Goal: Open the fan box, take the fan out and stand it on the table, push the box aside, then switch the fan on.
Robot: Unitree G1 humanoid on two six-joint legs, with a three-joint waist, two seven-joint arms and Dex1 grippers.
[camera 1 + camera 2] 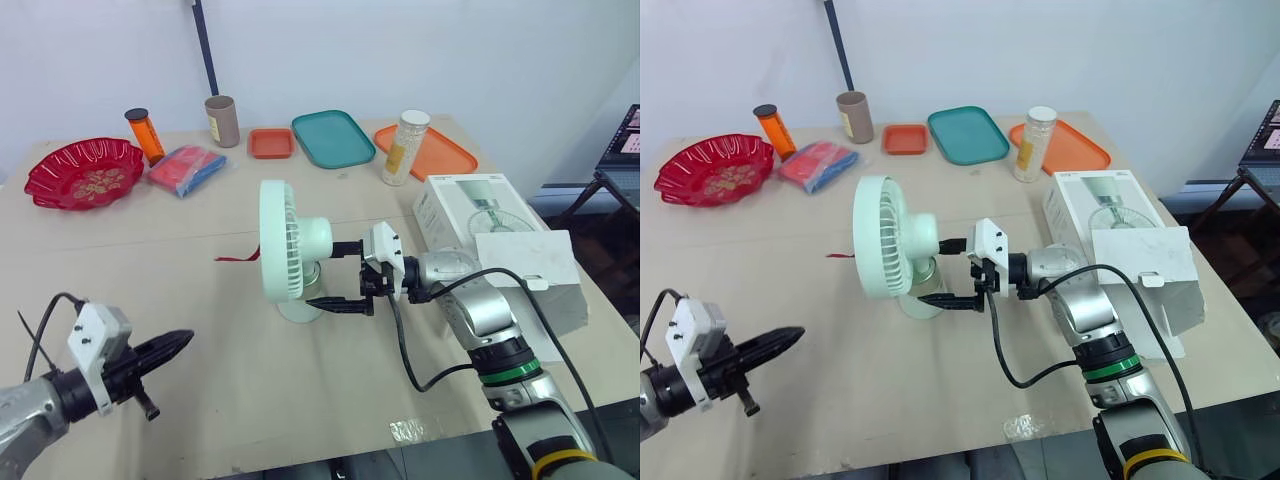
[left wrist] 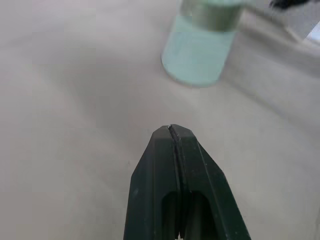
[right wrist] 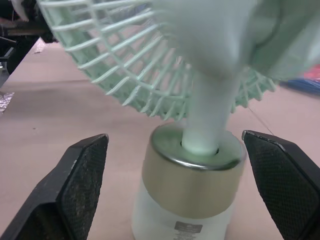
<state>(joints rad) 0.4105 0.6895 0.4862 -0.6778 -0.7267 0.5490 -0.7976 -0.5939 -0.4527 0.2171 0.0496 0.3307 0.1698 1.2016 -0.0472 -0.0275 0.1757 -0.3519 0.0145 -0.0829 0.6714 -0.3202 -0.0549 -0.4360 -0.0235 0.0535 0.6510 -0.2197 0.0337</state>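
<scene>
The desk (image 1: 200, 330) carries everything, and the largest thing on it is the fan box (image 1: 465, 210), which lies at the robot's right side with its flap open, just beside the right forearm. The fan (image 1: 285, 245) is already out of the box and stands on its round base near the middle of the desk, well apart from the trays and the red bowl at the far edge. The right gripper (image 1: 322, 274) reaches to the fan from the right with its fingers (image 3: 80, 180) spread wide, one on each side of the base (image 3: 192, 185) and not touching it, so they grasp nothing. The left gripper (image 1: 180, 342) hovers low at the near left with its fingers pressed together on nothing. I judge that the step in hand is to leave the fan standing free. To do this well, the right arm should draw straight back toward the box, keeping both fingers off the base and the stem, because a small knock could tip the top-heavy fan. The fan's long axis is vertical, from base to head. Its grille faces the robot's left, and the motor housing points toward the right gripper.
</scene>
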